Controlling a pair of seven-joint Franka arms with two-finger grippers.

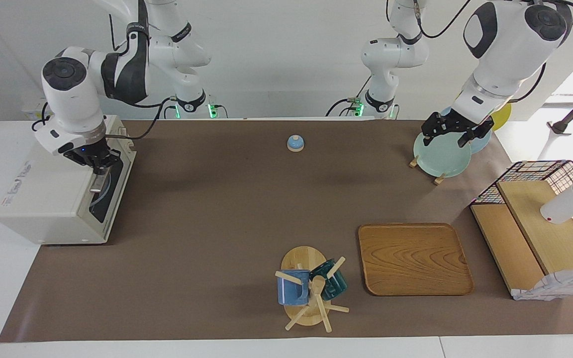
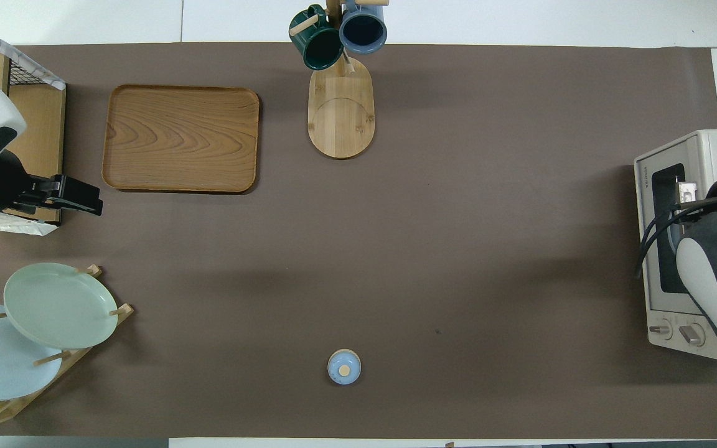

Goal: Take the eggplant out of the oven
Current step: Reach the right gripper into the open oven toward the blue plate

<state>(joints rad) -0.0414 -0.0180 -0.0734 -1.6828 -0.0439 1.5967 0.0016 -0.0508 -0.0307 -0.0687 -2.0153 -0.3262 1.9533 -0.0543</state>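
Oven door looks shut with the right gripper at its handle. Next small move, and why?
Probably pull the handle out and down to swing the door open. The right gripper is shut at the top edge of the oven, the door is still up, and no eggplant shows. The left gripper waits open over the gap between the plate rack and the wooden tray.

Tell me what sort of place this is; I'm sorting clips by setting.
Probably a lab bench staged as a kitchen: a toaster oven, a rack of plates and a mug tree on a brown mat, flanked by two robot arms.
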